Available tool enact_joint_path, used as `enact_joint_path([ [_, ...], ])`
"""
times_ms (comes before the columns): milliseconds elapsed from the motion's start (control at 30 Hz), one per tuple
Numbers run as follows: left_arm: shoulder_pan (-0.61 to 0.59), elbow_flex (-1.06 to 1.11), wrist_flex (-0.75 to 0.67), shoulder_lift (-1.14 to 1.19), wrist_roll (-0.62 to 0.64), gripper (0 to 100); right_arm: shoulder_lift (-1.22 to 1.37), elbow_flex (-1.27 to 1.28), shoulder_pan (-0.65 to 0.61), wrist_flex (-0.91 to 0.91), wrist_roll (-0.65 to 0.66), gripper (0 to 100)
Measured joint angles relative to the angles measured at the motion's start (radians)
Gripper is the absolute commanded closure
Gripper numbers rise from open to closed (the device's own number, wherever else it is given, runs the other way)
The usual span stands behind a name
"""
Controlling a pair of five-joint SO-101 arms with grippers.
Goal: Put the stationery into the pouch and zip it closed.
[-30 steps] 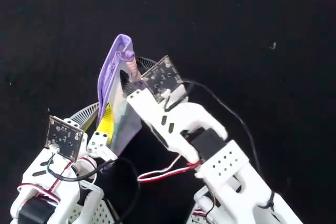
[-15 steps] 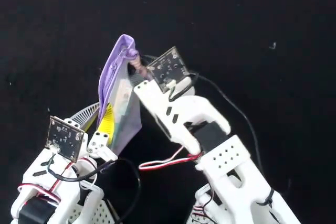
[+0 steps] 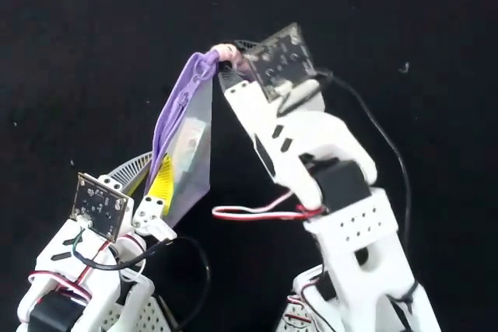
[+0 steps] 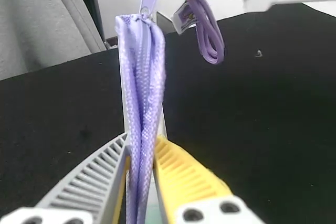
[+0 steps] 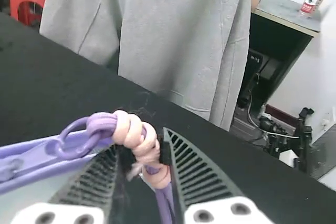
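Observation:
A purple pouch (image 3: pixel 185 134) with a clear side hangs stretched above the black table (image 3: pixel 405 36). My left gripper (image 3: pixel 152 184) is shut on the pouch's near end; its grey and yellow fingers (image 4: pixel 184 174) clamp the purple zipper edge (image 4: pixel 140 108). At the pouch's far, raised end my right gripper (image 3: pixel 233 64) is shut on the pink and purple zipper pull cord (image 5: pixel 137 140). The cord's loop (image 4: pixel 207 30) dangles below that gripper. The zipper teeth look drawn together along the top edge.
Black cloth covers the table. Grey fabric (image 5: pixel 173 35) hangs behind the table's far edge, next to a dark cabinet (image 5: pixel 273 61). Red and white cables (image 3: pixel 257 211) trail from the right arm.
My right gripper has pulled the zipper cord up and toward the far right, lifting and stretching the pouch's far end. The left gripper has kept its hold in place.

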Motion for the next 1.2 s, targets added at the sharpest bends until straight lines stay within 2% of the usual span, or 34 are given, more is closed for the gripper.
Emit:
enact_joint_path([
  [833, 0.002, 0.002, -0.003, 0.000, -0.002, 97, 0.499, -0.319, 0.206, 0.002, 0.031, 98.8],
  [1200, 0.002, 0.011, -0.005, 0.002, -0.002, 97, 0.537, -0.339, 0.218, 0.012, 0.072, 98.8],
])
